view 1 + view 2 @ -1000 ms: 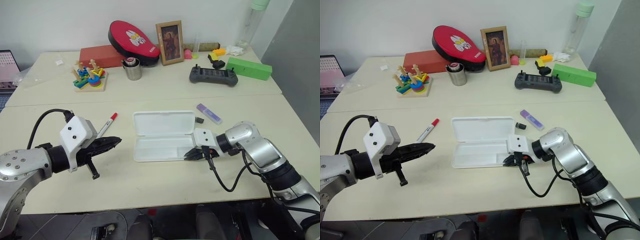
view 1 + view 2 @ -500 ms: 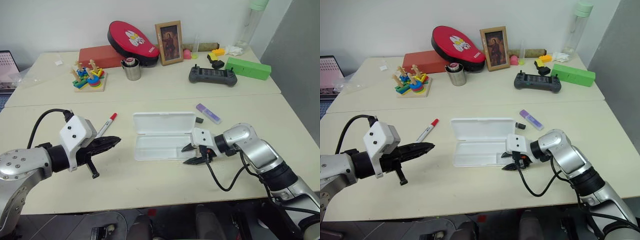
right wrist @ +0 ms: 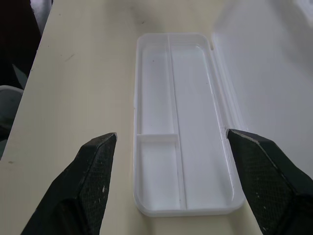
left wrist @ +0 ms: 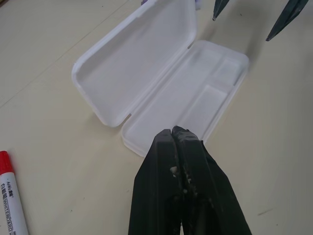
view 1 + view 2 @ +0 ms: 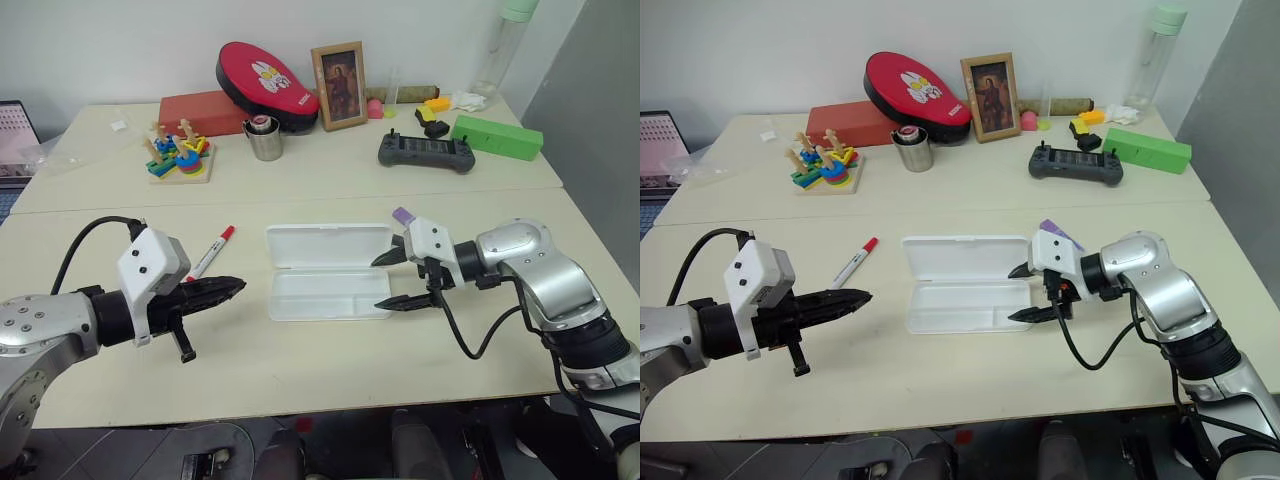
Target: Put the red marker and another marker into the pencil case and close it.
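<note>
Nothing packed so far — pencil case (image 5: pixel 330 272) open, tray bare. Red marker (image 5: pixel 211 252) on table by pinched-shut left gripper (image 5: pixel 235 285); lavender highlighter (image 5: pixel 1057 228), seemingly, behind wide-spread, empty right gripper (image 5: pixel 391 280). Both loads and closing left.

- The cream table (image 5: pixel 300 360) has a seam running left to right across its middle.
- On the near half: the open pencil case (image 5: pixel 328 272) at centre, the red marker (image 5: pixel 211 253) just to its left, and a lavender highlighter (image 5: pixel 402 215) at its far right corner.
- On the far half: a wooden stacking toy (image 5: pixel 178 156) at left, a steel cup (image 5: pixel 265 138), a red box (image 5: pixel 205 110), a picture frame (image 5: pixel 339 85), a black controller (image 5: pixel 427 151) and a green block (image 5: pixel 497 136) at right.
</note>
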